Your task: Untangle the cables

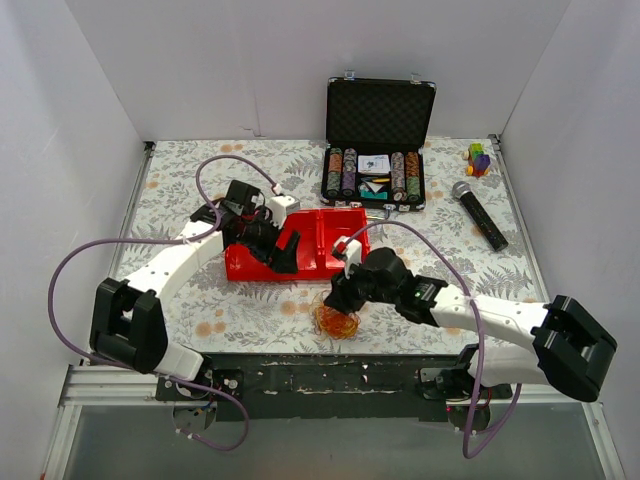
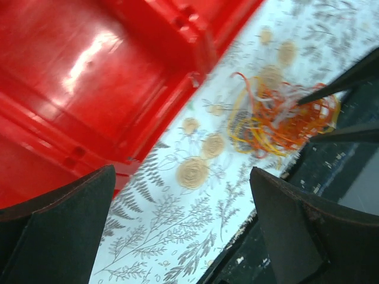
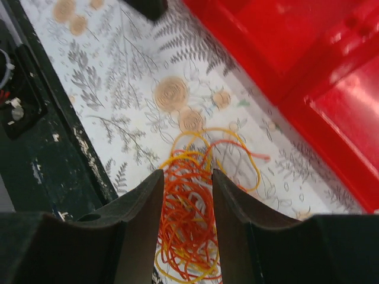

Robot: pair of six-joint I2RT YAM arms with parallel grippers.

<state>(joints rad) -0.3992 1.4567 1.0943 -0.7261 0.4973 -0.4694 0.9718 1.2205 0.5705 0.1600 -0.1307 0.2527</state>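
At the near edge of the counter [image 1: 250,325] the cables [image 3: 189,231] sit between my half-closed right fingers [image 3: 139,219], grip unclear to me, my left fingers [image 2: 65,225] wide open and empty, so one-sided pulling may tighten the knot.

**Top external view:** mounted high behind the arm bases, facing forward and down. It takes in the whole bench [image 1: 260,305] up to the back wall, from afar.

**Left wrist view:** close range, looking obliquely down past the left pincer [image 2: 182,171] toward the bench's near edge.

**Right wrist view:** very close range, looking down between the fingers of the right pincer [image 3: 186,174].

**Shared area:** all three views include the front wall of the red tray [image 1: 320,268], the cable clump [image 1: 338,322] and the floral surface between them.
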